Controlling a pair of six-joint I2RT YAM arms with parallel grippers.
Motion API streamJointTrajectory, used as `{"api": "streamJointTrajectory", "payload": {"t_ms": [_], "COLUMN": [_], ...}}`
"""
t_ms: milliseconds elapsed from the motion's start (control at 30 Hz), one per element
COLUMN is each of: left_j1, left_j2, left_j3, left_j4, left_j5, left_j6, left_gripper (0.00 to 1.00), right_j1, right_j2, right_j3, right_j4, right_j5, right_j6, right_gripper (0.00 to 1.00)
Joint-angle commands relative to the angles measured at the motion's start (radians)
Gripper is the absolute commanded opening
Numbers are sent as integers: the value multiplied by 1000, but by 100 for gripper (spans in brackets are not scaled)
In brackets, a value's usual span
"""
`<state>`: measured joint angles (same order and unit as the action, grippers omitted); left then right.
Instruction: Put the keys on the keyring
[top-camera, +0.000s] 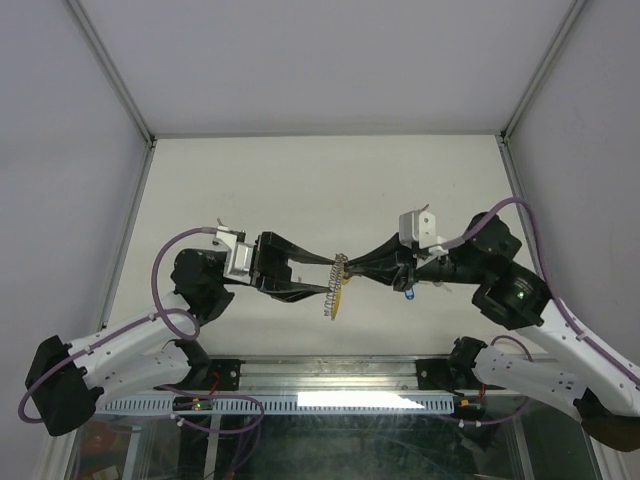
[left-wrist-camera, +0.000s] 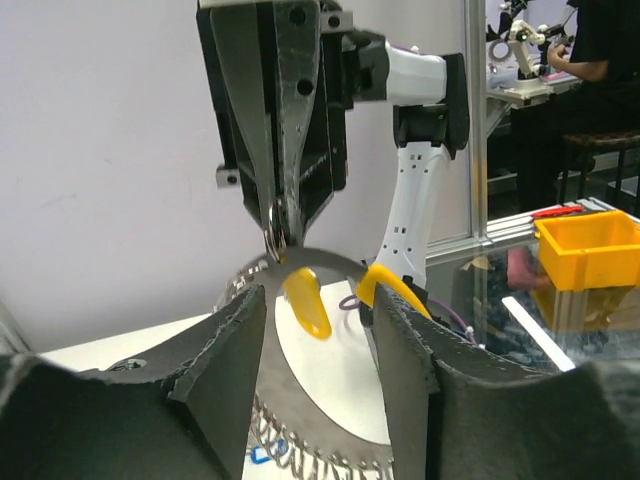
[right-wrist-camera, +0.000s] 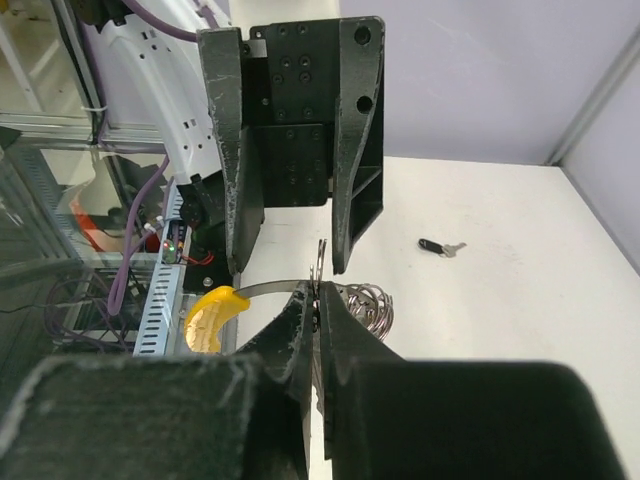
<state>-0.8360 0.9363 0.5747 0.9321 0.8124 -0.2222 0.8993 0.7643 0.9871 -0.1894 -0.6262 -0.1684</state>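
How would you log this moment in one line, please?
left gripper: open, astride keyring | right gripper: shut on keyring | black key: on table

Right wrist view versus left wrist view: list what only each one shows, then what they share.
Only the right wrist view: a small silver key with a black tag lying on the white table, apart from the arms. Only the left wrist view: a yellow plastic bin and a person in dark clothes beyond the table. Both: the silvery coiled metal keyring with a yellow segment, the right gripper with jaws shut on its thin band, and the left gripper with jaws apart.
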Motion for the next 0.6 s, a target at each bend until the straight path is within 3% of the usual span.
{"api": "streamJointTrajectory", "payload": {"t_ms": [0, 133, 333, 567], "left_j1": [2, 3, 3, 2], "left_j2": [-47, -59, -48, -25], "left_j3": [71, 124, 175, 180], "left_j4": [-187, -384, -545, -607], "left_j5": [-38, -125, -199, -136], "left_j6": [107, 197, 280, 313], "left_gripper": [47, 51, 56, 41], "right_j1": [4, 4, 4, 14], "right_j2": [18, 79, 259, 435], "right_j3": [154, 261, 501, 701], "right_j4": [-286, -504, -810, -1069], "right_j5": [123, 211, 256, 342], "right_j6": [-96, -118, -79, -32], "right_gripper": [0, 0, 0, 0]}}
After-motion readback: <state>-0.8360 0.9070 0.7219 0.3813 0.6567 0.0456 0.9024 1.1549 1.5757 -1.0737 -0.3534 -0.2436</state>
